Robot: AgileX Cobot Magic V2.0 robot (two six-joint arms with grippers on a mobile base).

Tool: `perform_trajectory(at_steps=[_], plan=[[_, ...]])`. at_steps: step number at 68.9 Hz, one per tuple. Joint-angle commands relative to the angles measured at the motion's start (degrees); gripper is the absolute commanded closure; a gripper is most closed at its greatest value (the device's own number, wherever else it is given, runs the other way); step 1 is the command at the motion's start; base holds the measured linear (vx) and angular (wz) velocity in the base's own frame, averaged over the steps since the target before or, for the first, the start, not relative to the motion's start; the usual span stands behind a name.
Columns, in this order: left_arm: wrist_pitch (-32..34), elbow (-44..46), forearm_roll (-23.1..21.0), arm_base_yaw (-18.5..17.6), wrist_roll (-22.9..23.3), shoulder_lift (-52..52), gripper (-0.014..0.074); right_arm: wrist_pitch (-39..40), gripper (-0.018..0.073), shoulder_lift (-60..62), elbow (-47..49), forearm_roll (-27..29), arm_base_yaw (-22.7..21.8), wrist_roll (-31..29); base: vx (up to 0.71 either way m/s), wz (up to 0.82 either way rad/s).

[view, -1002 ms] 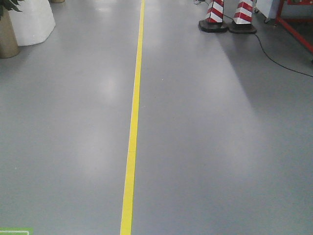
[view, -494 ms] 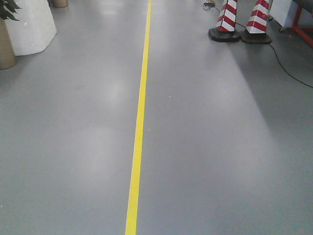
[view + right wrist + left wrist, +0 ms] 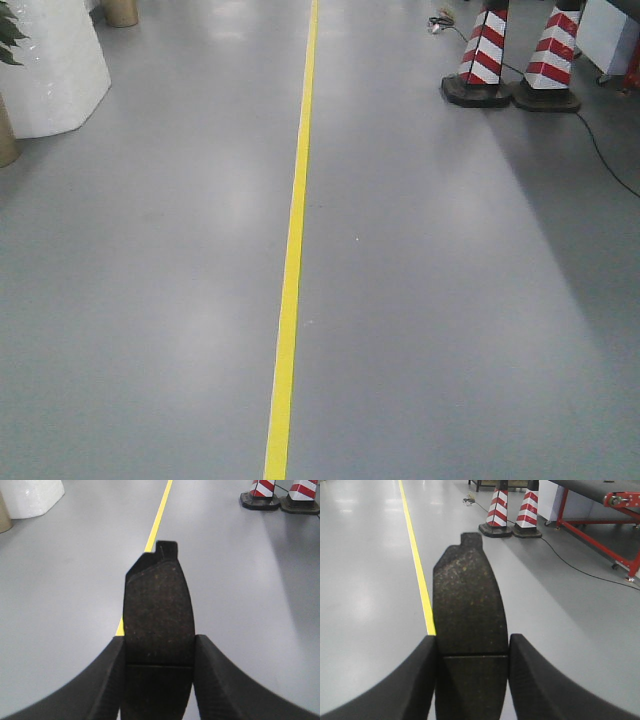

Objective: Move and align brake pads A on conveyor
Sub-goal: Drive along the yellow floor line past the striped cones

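Floor (image 3: 450, 300): grey, with a yellow line (image 3: 291, 260) running from 6 to 12 o'clock in the front view. Conveyor (image 3: 600, 490): seen mainly in the left wrist view, at 1–2 o'clock, dark belt on a red frame, beyond two cones (image 3: 510, 512). A cable (image 3: 580, 565) trails across the floor near them.

Left gripper (image 3: 471, 652): jaws clamped on a pad (image 3: 467, 595), which juts forward. Right gripper (image 3: 158, 652): likewise clamped on a second pad (image 3: 157, 605).

Judged step: carrying both pads to the conveyor. Drive smoothly, pass clear of the cones and cable, hold both grips firm, arms level, then approach square to the belt edge.
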State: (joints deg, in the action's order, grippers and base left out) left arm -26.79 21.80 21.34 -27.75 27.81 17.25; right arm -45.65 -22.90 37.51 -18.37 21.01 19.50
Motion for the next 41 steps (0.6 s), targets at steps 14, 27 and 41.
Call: perform_trajectory(at_steps=[14, 27, 41], plan=[[5.2, 1.7, 0.6, -0.1, 0.3, 0.6, 0.0603, 5.5, 0.0564, -0.2, 1.6, -1.7, -0.4, -0.4, 0.63, -0.05], [5.2, 1.7, 0.6, -0.1, 0.3, 0.6, 0.0603, 5.6, 0.0564, -0.3, 1.6, -1.7, -0.4, -0.4, 0.63, -0.12], [5.2, 1.7, 0.6, -0.1, 0.3, 0.6, 0.0603, 5.6, 0.0564, -0.3, 1.6, -1.7, -0.4, -0.4, 0.65, -0.07]])
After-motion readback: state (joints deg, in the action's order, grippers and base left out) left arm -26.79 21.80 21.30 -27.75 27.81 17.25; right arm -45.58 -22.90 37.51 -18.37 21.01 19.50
